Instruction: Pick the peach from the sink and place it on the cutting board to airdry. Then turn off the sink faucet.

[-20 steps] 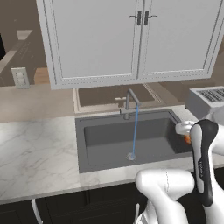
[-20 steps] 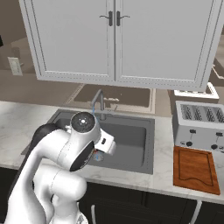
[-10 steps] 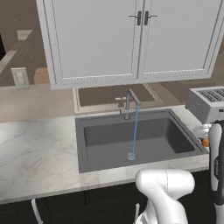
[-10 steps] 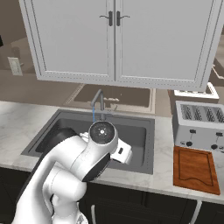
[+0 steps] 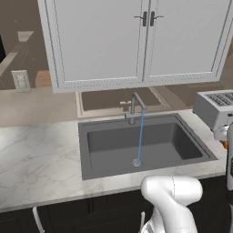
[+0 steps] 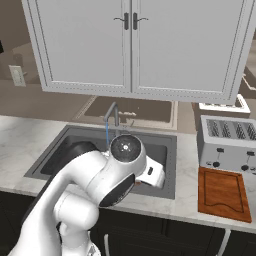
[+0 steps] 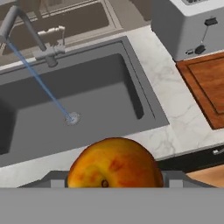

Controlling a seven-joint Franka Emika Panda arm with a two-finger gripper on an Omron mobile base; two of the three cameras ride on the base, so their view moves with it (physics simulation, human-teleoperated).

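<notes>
Sink (image 6: 160,150) set in desk (image 6: 30,135), faucet (image 6: 113,116) behind; cutting board (image 6: 222,193) right, toaster (image 6: 228,144) behind it.

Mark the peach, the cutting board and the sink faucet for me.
peach (image 7: 114,162), hand view, middle of its orange skin.
cutting board (image 6: 222,192), right base view, centre of its wooden face.
sink faucet (image 5: 133,105), left base view, on the upright neck.
</notes>
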